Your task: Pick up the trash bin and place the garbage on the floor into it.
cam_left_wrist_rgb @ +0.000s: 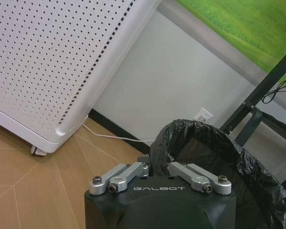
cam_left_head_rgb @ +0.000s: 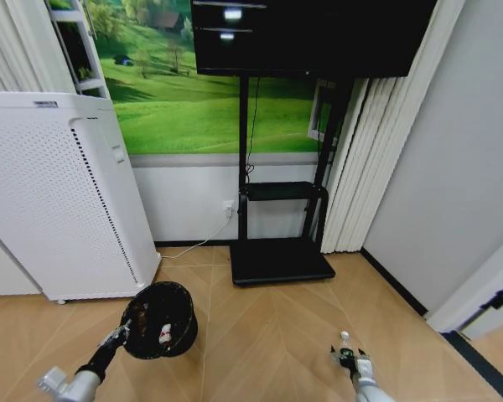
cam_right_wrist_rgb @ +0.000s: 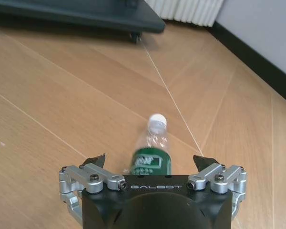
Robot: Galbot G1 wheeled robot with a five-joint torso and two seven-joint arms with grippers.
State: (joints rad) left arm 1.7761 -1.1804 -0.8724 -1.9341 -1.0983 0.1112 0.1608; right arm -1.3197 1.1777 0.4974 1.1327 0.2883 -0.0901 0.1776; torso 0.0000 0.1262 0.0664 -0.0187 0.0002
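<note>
The trash bin is a small black mesh basket lined with a black bag. It hangs tilted at the lower left of the head view, its mouth towards the camera. My left gripper is shut on its rim. One red-and-white piece of garbage lies inside the bin. A clear plastic bottle with a white cap and green label lies on the wooden floor at the lower right. My right gripper is open, one finger on each side of the bottle.
A tall white perforated appliance stands left of the bin, with a white cable running to a wall socket. A black screen stand's base sits ahead. Grey wall and black skirting close the right side.
</note>
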